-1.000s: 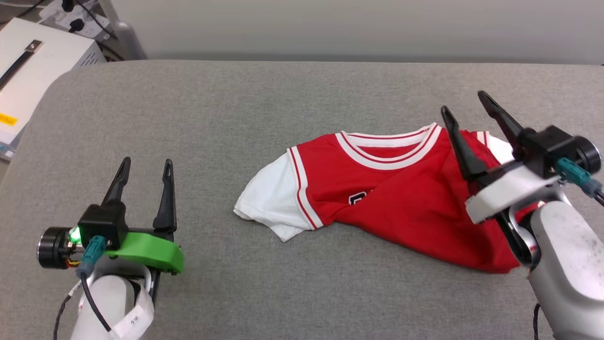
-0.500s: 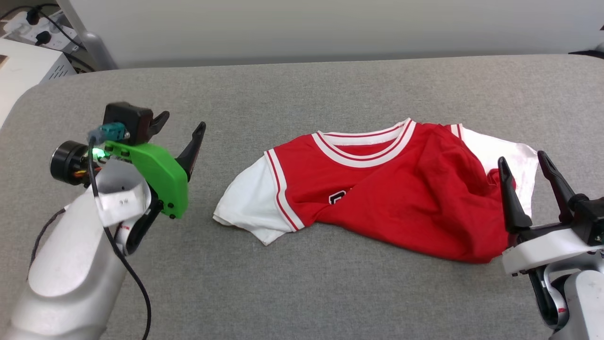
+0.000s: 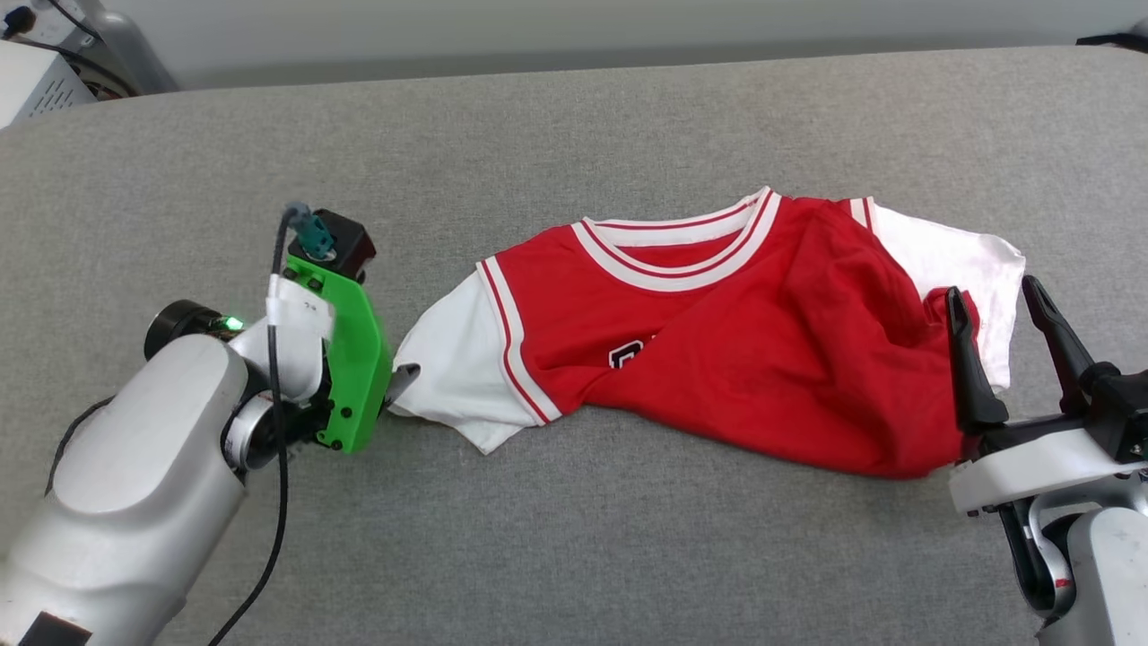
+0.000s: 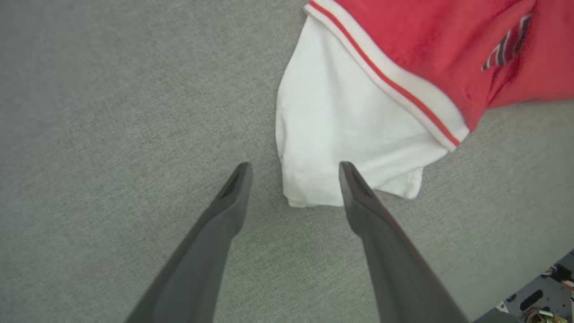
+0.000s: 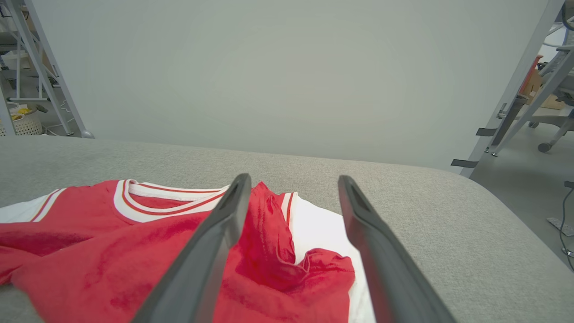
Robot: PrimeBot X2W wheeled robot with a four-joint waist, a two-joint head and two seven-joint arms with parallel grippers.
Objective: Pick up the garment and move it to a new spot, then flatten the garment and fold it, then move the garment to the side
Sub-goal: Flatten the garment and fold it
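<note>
Bench point(image 3: 628, 108): grey woven fabric top, rounded corners, evenly lit. Behind bench far edge: plain pale grey-green wall panel point(image 5: 287, 67). Beyond bench far-left corner: white vented equipment box point(image 3: 31, 81), grey metal frame legs point(image 5: 54, 78), pale woven basket point(image 5: 22, 125) on floor. Right of bench: slanted grey post point(image 5: 504, 96) with dark straps, grey floor point(image 5: 524, 188), office chair base on castor point(image 5: 544, 146), brown cardboard box point(image 5: 533, 83), loose cable point(image 5: 564, 211) on floor.

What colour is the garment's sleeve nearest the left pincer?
White sleeve, edged by red-and-white trim; left wrist view shows it best.
</note>
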